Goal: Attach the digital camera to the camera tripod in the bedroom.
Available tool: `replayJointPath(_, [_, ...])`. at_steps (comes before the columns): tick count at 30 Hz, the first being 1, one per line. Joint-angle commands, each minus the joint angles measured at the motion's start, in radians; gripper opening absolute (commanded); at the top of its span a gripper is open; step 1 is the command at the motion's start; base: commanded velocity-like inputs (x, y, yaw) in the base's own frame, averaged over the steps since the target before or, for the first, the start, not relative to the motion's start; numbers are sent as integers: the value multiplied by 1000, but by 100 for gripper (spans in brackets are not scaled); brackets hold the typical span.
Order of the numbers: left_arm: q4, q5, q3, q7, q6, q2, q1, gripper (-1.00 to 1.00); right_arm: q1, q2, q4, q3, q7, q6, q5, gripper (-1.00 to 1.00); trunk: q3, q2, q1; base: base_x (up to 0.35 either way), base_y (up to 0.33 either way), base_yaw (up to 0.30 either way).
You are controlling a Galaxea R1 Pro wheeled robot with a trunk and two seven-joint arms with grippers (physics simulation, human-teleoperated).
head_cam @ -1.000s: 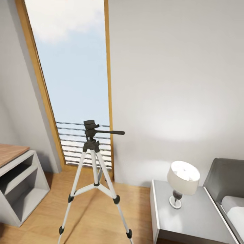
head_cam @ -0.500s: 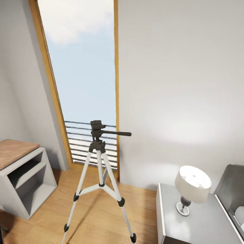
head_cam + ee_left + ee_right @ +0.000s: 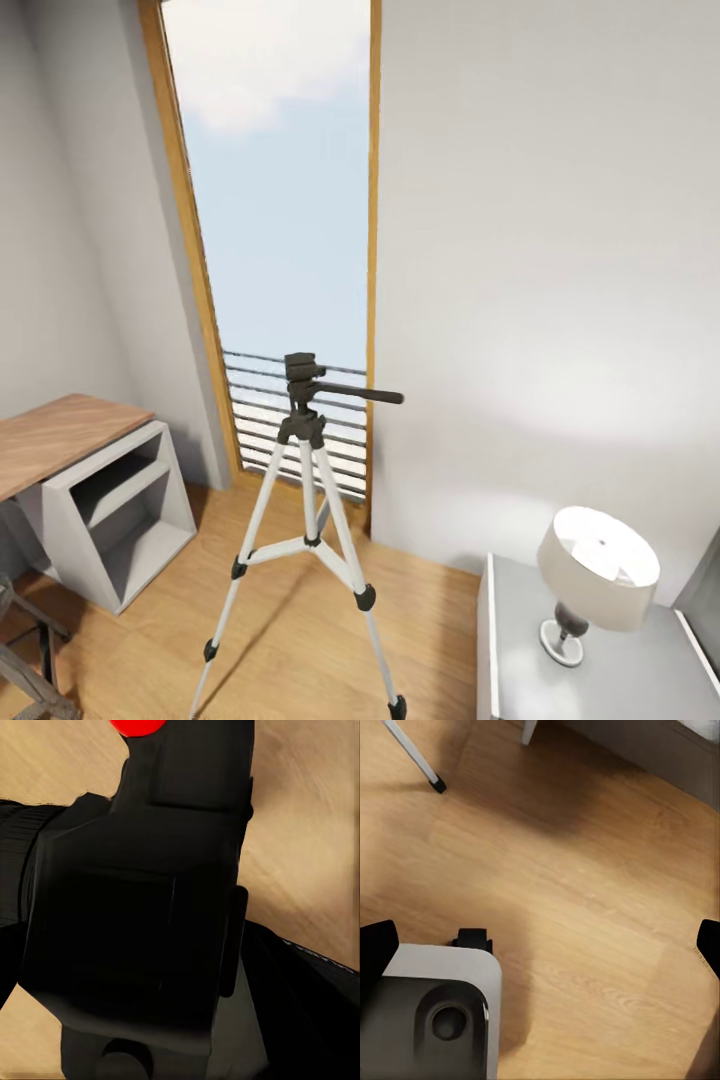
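The camera tripod (image 3: 306,530) stands upright on the light wood floor (image 3: 270,640) of the bedroom, in front of a tall wood-framed window (image 3: 280,200) with a slatted railing across its lower part. Its three silver-white legs are spread, and its black head carries a long handle pointing right. To the left sits a grey shelf unit (image 3: 120,515) with a wooden top. To the right, near the wall, a lamp (image 3: 597,575) with a pale shade rests on a grey bedside surface (image 3: 520,680).

In the left wrist view, the digital camera (image 3: 150,907) sits very close to the lens, its red dot at one edge, with wood floor behind it. The left end effector appears to hold the camera, though its fingers cannot be made out.

In the right wrist view, the right end effector (image 3: 544,945) is wide open and empty, its two dark fingertips (image 3: 375,945) far apart above the floor, beside part of the robot's grey base (image 3: 431,1020). One tripod foot (image 3: 436,786) rests on the floor farther off.
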Motion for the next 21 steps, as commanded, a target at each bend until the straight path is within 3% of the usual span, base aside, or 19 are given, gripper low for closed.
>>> replayJointPath(1, [0,7,-9,2,-3,0,-1,-100,-1,0,3,0,-4,-4,11,100,-1,-1,0,0,-169,71])
replayJointPath(21, [0,8,-8,2,-3,-1,-1,-100,-1,-3,3,0,-1,3,12,100,-1,-1,0,0,-30,12])
